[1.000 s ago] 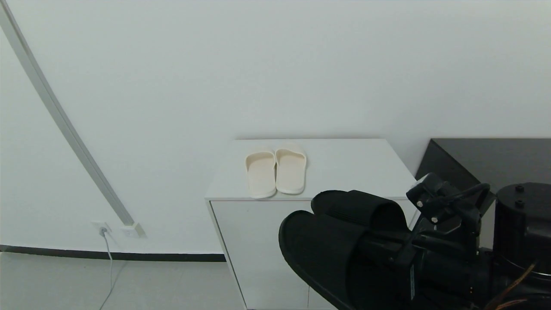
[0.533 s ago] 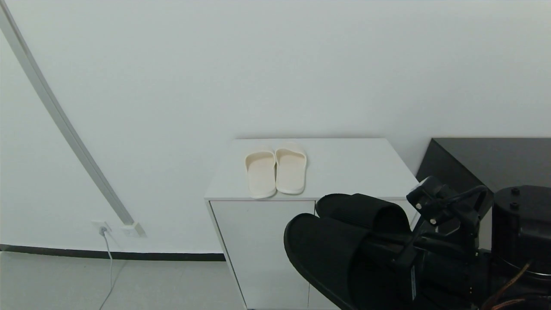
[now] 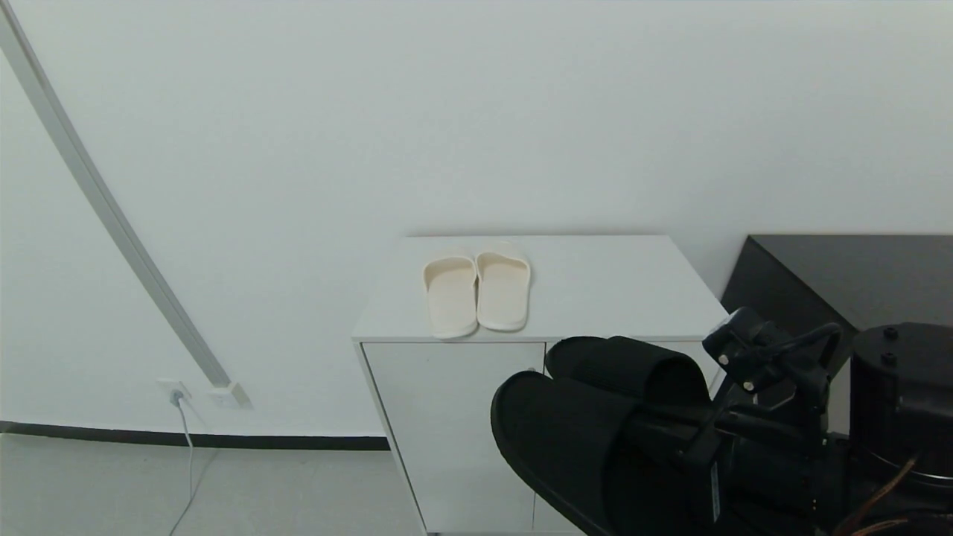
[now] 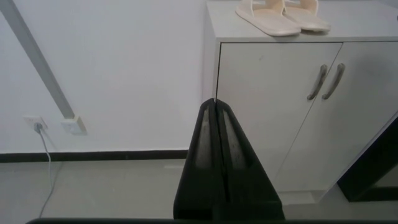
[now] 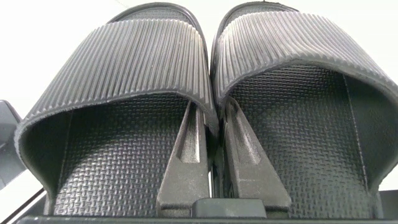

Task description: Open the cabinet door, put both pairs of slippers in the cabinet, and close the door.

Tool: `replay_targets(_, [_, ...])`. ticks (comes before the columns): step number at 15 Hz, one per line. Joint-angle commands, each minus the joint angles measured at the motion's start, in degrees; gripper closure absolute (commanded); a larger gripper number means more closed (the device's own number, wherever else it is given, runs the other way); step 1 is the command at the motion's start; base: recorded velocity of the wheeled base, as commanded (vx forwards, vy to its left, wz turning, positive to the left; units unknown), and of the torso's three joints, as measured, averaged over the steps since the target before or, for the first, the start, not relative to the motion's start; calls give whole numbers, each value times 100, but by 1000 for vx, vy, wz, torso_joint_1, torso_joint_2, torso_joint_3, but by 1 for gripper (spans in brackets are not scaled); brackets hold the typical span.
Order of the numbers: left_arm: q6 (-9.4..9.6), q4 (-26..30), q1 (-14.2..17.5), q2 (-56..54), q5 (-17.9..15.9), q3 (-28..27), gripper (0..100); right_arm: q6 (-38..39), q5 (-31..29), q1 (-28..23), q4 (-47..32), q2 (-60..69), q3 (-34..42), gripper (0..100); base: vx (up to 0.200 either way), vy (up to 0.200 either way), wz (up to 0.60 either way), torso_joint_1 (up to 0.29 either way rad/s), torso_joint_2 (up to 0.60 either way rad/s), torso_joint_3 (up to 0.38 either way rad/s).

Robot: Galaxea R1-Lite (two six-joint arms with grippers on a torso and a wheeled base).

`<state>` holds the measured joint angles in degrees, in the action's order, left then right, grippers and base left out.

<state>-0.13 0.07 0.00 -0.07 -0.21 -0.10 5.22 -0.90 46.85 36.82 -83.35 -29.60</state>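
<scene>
Cabinet [image 3: 595, 283] against the wall, both doors shut, the two handles [image 4: 328, 81] side by side where the doors meet. The white slippers [image 3: 476, 294] lie as a pair on the cabinet top, near its front edge and over the left door, touching each other.

The black slippers [image 3: 595, 417] are held off the floor in front of the right door, side by side, soles tilted. The right gripper [image 5: 212, 124] has one finger [image 5: 186, 155] inside each slipper, under the ribbed straps, with the jaws clamped on the two inner side walls pressed together.

The left gripper [image 4: 216, 109] hangs low, left of the cabinet and apart from it, its jaws closed together and holding nothing.

A socket [image 3: 173, 389] with a cable [image 3: 190, 461] sits low on the wall to the left, a grey strip [image 3: 112, 208] slants above it, and a black unit [image 3: 841, 275] stands just right of the cabinet.
</scene>
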Motion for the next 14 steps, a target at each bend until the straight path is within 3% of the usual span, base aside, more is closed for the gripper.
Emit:
replay_targets(1, [-4, 1, 0, 7, 3, 1, 100, -3, 2, 17, 1, -32, 16, 100, 0, 0, 0, -149, 369, 203])
replay_targets(10, [-13, 1, 0, 7, 3, 1, 100, -38, 2, 35, 1, -24, 42, 100, 0, 0, 0, -201, 480, 271])
replay_targets(11, [-13, 1, 0, 7, 3, 1, 0, -47, 11, 44, 1, -15, 42, 100, 0, 0, 0, -222, 549, 330])
replay_targets(14, [-4, 1, 0, 7, 3, 1, 0, -179, 11, 44, 10, 11, 121, 100, 0, 0, 0, -220, 541, 313])
